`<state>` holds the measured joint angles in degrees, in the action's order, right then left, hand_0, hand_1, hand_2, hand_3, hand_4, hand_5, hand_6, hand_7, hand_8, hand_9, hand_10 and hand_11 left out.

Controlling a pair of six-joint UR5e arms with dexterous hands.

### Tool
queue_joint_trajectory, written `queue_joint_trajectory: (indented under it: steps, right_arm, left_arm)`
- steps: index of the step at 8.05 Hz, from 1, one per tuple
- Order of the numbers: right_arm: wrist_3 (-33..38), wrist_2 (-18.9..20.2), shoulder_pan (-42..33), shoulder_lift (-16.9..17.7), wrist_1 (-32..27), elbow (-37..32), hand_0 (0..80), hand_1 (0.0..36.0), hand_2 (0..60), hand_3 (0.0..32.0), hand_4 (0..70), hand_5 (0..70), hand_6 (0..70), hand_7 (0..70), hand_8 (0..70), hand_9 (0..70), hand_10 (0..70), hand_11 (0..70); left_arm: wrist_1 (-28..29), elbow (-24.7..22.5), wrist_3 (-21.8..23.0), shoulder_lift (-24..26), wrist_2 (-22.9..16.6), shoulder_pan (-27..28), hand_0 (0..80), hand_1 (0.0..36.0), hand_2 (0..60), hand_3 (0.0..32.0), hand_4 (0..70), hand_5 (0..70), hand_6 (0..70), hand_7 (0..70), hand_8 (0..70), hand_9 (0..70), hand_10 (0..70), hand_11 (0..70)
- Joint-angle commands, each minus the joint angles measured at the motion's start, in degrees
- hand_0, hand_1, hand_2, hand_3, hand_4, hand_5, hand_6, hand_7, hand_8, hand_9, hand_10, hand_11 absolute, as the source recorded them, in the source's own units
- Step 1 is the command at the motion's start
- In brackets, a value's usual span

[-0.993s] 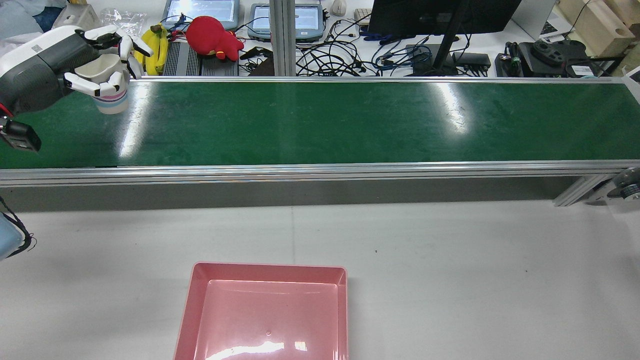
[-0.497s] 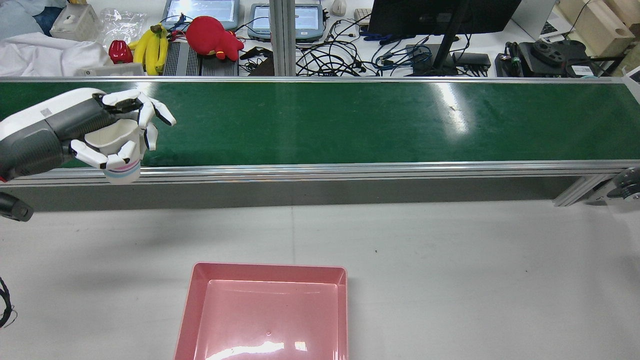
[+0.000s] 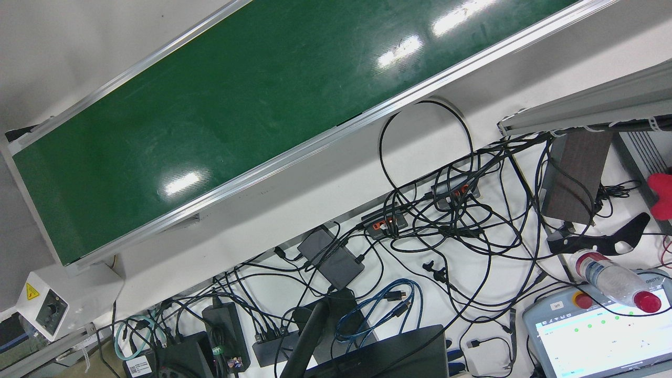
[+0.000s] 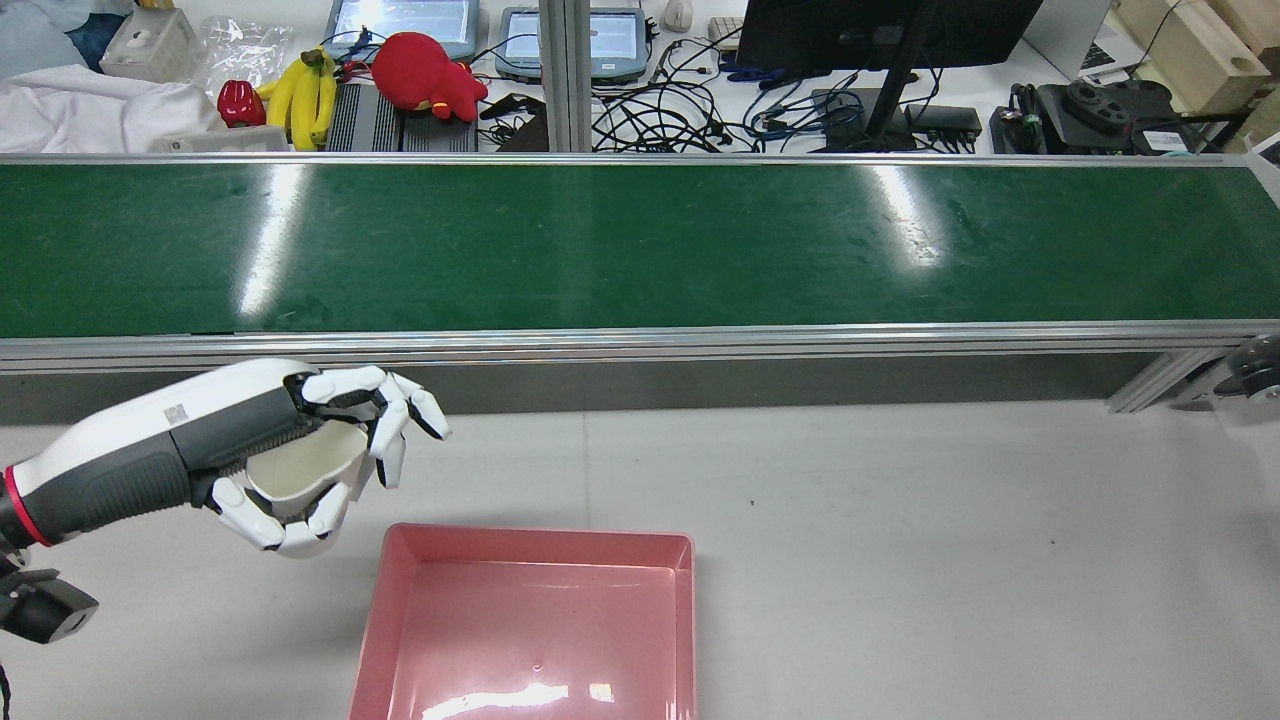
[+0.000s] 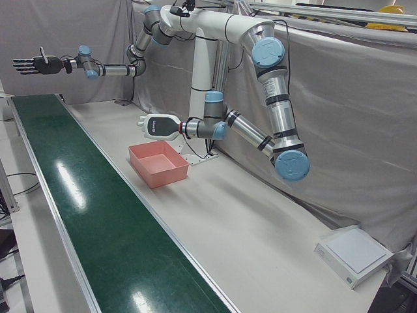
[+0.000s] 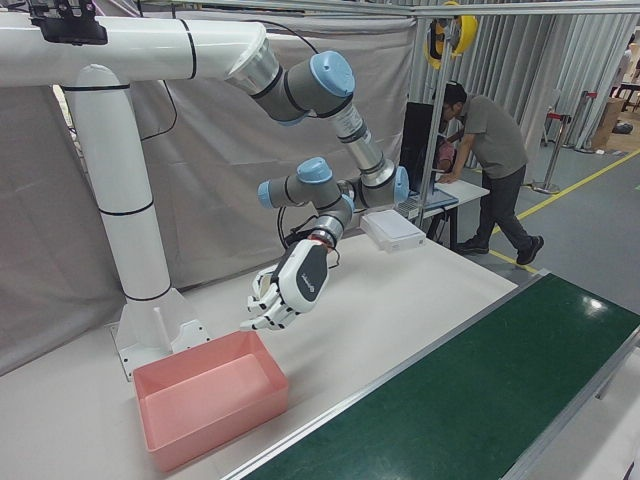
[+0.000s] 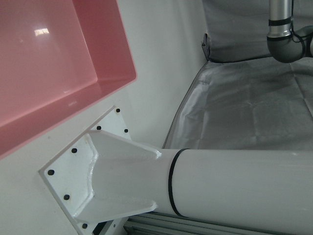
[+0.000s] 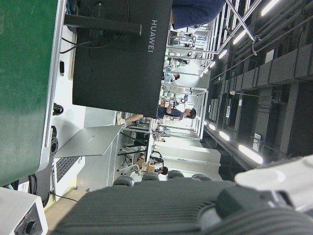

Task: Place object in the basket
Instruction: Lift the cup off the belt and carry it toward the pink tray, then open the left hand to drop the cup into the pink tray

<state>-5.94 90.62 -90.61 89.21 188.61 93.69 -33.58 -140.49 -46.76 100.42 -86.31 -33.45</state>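
My left hand [image 4: 300,470] curls its fingers around a white cup [image 4: 300,478], mouth tilted up, just off the pink basket [image 4: 530,540] at its far-left corner (basket lies right and nearer). My right hand [image 5: 31,65] hangs spread, well apart.

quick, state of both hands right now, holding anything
Left hand: shut on the white cup, beside the pink basket, not yet over it.
Right hand: open, fingers spread, holding nothing, raised past the far end of the green belt.
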Motion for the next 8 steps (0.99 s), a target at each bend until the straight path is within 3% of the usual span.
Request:
queue_joint_trajectory:
  steps: [1, 2, 4, 5, 6, 7, 8]
  right_arm:
    - [-0.03, 0.00, 0.00, 0.00, 0.00, 0.00, 0.0, 0.0, 0.0, 0.0, 0.0, 0.0, 0.0, 0.0, 0.0, 0.0, 0.0, 0.0]
    - [0.05, 0.00, 0.00, 0.00, 0.00, 0.00, 0.0, 0.0, 0.0, 0.0, 0.0, 0.0, 0.0, 0.0, 0.0, 0.0, 0.0, 0.0]
    - [-0.03, 0.00, 0.00, 0.00, 0.00, 0.00, 0.0, 0.0, 0.0, 0.0, 0.0, 0.0, 0.0, 0.0, 0.0, 0.0, 0.0, 0.0]
    - [0.05, 0.00, 0.00, 0.00, 0.00, 0.00, 0.0, 0.0, 0.0, 0.0, 0.0, 0.0, 0.0, 0.0, 0.0, 0.0, 0.0, 0.0]
    - [-0.03, 0.00, 0.00, 0.00, 0.00, 0.00, 0.0, 0.0, 0.0, 0.0, 0.0, 0.0, 0.0, 0.0, 0.0, 0.0, 0.0, 0.0]
    - [0.05, 0.00, 0.00, 0.00, 0.00, 0.00, 0.0, 0.0, 0.0, 0.0, 0.0, 0.0, 0.0, 0.0, 0.0, 0.0, 0.0, 0.0]
    - [-0.03, 0.00, 0.00, 0.00, 0.00, 0.00, 0.0, 0.0, 0.0, 0.0, 0.0, 0.0, 0.0, 0.0, 0.0, 0.0, 0.0, 0.0]
  left_arm:
    - [-1.92, -1.80, -4.72, 0.48, 12.43, 17.57, 64.1, 35.3, 56.4, 0.0, 12.0, 70.0, 16.3, 33.6, 33.3, 44.2, 35.9, 53.2]
    - [-1.66, -1.63, -6.83, 0.48, 17.79, 21.45, 60.5, 32.3, 53.4, 0.0, 13.0, 70.0, 16.3, 33.1, 32.5, 43.3, 35.0, 51.8]
    - [-1.66, -0.14, -7.21, 0.30, 19.86, 22.72, 55.3, 19.4, 10.6, 0.0, 1.9, 70.0, 11.9, 24.4, 21.7, 29.1, 24.3, 37.4]
    - [-2.01, -0.13, -7.21, 0.30, 19.86, 22.64, 56.9, 17.7, 0.0, 0.0, 0.0, 69.3, 8.3, 17.9, 14.9, 19.5, 18.5, 29.0]
    - [-2.01, -0.05, -7.21, 0.30, 19.95, 22.72, 56.9, 17.8, 0.0, 1.2, 0.0, 59.5, 4.8, 10.5, 8.7, 10.4, 13.4, 21.7]
    - [-2.01, 0.22, -7.21, 0.22, 19.95, 23.16, 55.8, 17.2, 0.0, 0.8, 0.0, 55.1, 2.9, 5.8, 5.5, 4.7, 10.6, 17.5]
    - [-1.92, 0.65, -7.21, 0.04, 19.95, 23.42, 55.8, 16.4, 0.0, 1.0, 0.0, 48.4, 2.7, 5.2, 5.2, 4.0, 8.4, 14.3]
